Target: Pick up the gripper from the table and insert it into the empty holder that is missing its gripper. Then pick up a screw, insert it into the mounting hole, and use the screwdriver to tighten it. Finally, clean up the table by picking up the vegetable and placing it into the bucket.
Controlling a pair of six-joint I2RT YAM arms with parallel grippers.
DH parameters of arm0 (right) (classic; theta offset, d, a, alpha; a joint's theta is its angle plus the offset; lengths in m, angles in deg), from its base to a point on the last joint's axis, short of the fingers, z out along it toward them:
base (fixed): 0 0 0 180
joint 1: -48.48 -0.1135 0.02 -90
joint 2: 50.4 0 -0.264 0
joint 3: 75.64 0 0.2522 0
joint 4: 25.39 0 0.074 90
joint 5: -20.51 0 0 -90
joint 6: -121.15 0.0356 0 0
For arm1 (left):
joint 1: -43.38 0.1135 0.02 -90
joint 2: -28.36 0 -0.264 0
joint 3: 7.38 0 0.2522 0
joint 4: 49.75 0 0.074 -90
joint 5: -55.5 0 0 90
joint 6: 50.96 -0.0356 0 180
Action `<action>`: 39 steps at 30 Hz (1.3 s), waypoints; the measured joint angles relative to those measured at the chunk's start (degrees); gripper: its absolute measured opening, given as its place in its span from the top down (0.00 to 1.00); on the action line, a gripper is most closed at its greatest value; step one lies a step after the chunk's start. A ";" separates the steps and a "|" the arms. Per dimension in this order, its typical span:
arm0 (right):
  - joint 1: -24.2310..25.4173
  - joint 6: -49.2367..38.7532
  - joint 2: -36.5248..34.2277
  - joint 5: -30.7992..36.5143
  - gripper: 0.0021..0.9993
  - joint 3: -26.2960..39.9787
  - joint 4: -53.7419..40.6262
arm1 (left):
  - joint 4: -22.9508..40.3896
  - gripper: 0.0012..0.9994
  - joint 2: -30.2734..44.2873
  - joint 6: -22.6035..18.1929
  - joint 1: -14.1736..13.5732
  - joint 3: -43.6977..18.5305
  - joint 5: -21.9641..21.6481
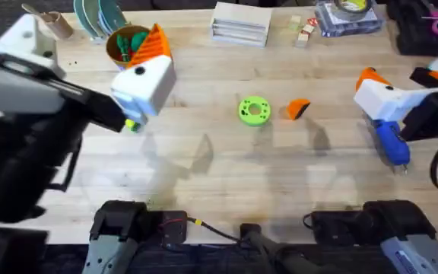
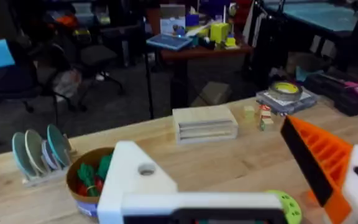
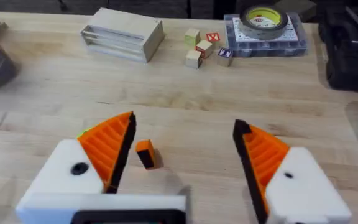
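Note:
The orange block (image 1: 298,109) lies loose on the table right of a green disc (image 1: 254,109); it also sits on the wood ahead of my open right gripper (image 3: 184,121), the block (image 3: 145,154) nearer one finger. My left gripper (image 2: 210,143) hangs open and high. One of its fingers is the plain white holder (image 2: 135,180) with a round hole (image 2: 146,169); the other carries an orange pad (image 2: 316,162). The blue screwdriver (image 1: 391,141) lies below my right gripper (image 1: 405,84). The vegetable (image 1: 131,125) peeks out under the left arm. The bucket (image 1: 128,44) stands at the back left. Any screw is too small to make out.
At the back edge stand a rack of plates (image 1: 97,15), a slatted wooden block (image 1: 240,23), small toy cubes (image 1: 304,30) and a tray with a tape roll (image 1: 350,15). A black case (image 1: 424,27) fills the far right corner. A cable (image 1: 204,224) runs between the arm bases.

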 joint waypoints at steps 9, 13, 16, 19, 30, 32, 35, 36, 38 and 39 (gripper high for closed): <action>0.00 0.00 0.00 0.00 0.01 0.00 0.00 | -13.29 0.01 -10.83 -0.08 -2.96 16.42 -0.75; 0.00 0.00 0.00 0.00 0.01 0.00 0.00 | -18.06 0.01 -15.15 0.03 -4.23 22.85 -0.74; 0.00 0.00 0.01 0.00 0.01 0.00 0.00 | -21.24 0.01 -17.92 0.79 -4.61 26.97 -0.73; 0.00 0.00 0.00 0.00 0.01 0.00 0.00 | -25.23 0.01 -19.44 1.66 -4.66 30.63 -0.68; 0.00 0.00 0.00 0.00 0.01 0.00 0.00 | -34.75 0.01 -19.47 2.59 -6.36 40.17 2.07; 0.00 0.00 0.00 0.00 0.01 0.00 0.00 | -34.42 0.01 -19.38 2.62 -7.09 40.15 2.40; 0.00 0.00 0.00 0.00 0.01 0.00 0.00 | -31.33 0.01 -19.38 2.62 -7.13 40.15 2.55; 0.00 0.00 0.00 0.00 0.01 0.00 0.00 | -29.46 0.01 -19.38 2.61 -7.13 40.15 2.56; 0.00 0.00 0.00 0.00 0.01 0.00 0.00 | -25.16 0.01 -19.38 2.67 -7.13 40.15 2.57; 0.00 0.00 0.02 0.00 0.01 0.00 0.00 | -23.04 0.01 -19.38 2.75 -7.13 40.15 2.57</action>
